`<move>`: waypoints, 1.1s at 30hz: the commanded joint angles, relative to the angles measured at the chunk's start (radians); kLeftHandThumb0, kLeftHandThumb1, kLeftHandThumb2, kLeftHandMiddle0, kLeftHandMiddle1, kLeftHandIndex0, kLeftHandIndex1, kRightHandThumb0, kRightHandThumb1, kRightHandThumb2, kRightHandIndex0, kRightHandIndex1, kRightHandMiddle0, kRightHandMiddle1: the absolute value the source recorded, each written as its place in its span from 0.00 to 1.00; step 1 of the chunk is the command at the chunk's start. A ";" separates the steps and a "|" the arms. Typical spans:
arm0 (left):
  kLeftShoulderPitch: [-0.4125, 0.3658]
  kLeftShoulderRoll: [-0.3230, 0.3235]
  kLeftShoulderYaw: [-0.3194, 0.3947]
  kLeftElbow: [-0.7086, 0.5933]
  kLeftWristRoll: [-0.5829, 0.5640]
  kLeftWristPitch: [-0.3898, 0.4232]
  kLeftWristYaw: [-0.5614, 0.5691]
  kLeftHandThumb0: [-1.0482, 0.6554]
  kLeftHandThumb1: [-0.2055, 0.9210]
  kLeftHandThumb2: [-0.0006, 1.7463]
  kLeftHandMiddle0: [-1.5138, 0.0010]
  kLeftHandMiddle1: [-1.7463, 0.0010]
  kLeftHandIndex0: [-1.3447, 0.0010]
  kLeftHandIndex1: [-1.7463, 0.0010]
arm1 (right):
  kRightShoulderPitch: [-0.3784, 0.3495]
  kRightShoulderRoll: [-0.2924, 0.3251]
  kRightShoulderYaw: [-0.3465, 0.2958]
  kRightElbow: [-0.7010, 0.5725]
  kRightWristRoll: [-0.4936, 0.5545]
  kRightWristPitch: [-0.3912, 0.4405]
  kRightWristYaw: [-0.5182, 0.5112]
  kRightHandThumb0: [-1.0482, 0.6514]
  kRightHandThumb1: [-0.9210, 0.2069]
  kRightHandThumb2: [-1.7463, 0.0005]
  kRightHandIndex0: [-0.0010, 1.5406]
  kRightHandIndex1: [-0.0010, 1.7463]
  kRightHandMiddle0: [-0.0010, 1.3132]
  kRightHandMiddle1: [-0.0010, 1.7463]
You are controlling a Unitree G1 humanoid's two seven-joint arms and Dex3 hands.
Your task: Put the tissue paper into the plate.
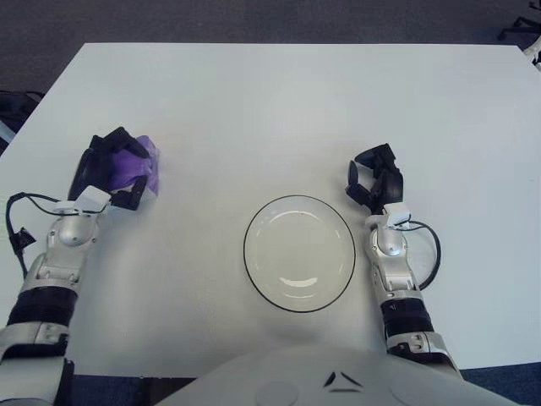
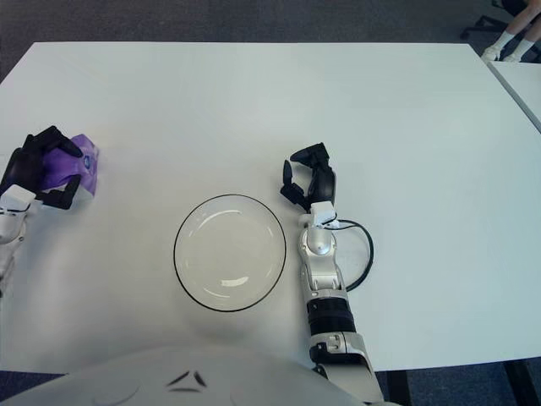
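Observation:
A purple tissue pack (image 1: 135,165) is held in my left hand (image 1: 114,169), whose black fingers are curled around it at the left side of the white table (image 1: 279,101). The pack seems slightly raised off the tabletop. A clear glass plate (image 1: 299,253) with a dark rim sits near the table's front centre, well to the right of the pack. My right hand (image 1: 374,180) shows just right of the plate, fingers loosely curled and holding nothing.
A black cable (image 1: 429,254) loops beside my right forearm. Another cable (image 1: 17,222) hangs by my left wrist at the table's left edge. Dark carpet (image 1: 254,21) lies beyond the far edge.

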 commanded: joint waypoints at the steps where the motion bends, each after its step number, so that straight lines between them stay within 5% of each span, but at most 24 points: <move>1: 0.032 -0.036 0.034 -0.095 0.028 0.053 0.013 0.61 0.16 0.98 0.44 0.00 0.50 0.00 | 0.121 0.000 -0.013 0.139 0.016 0.107 0.006 0.38 0.29 0.44 0.42 0.81 0.30 1.00; 26: -0.055 -0.100 0.122 -0.491 0.013 0.146 -0.112 0.61 0.12 1.00 0.43 0.00 0.46 0.02 | 0.100 -0.002 -0.013 0.180 0.019 0.082 0.012 0.38 0.28 0.45 0.41 0.81 0.30 1.00; 33: -0.064 -0.122 0.125 -0.547 -0.001 0.112 -0.144 0.61 0.12 1.00 0.43 0.00 0.47 0.01 | 0.095 -0.001 -0.014 0.188 0.020 0.078 0.016 0.38 0.27 0.46 0.41 0.81 0.29 1.00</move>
